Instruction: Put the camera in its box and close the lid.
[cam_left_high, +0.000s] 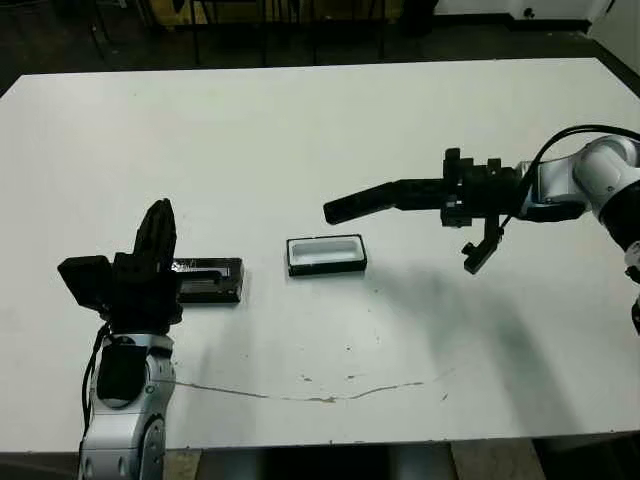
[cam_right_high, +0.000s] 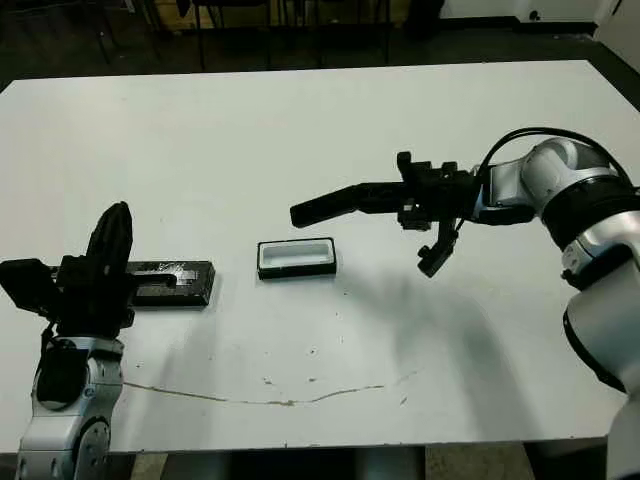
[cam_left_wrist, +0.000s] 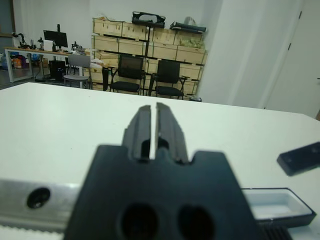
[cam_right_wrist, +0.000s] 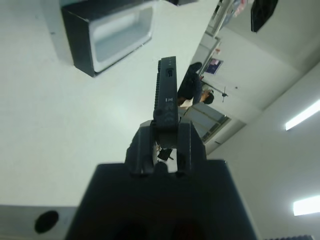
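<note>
While the right gripper (cam_right_wrist: 166, 131) pinches the camera (cam_right_high: 345, 202) in the air just above the open box (cam_right_high: 296, 257), we're mid-placement, I'd say. Next it needs lowering flat into the tray. Left gripper (cam_left_wrist: 155, 116), fingers closed and empty, sits by the lid (cam_right_high: 172, 281).

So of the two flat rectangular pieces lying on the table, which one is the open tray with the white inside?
The box, the one nearer the table's middle, below the camera that the right gripper holds. The lid by the left gripper is solid black.
</note>
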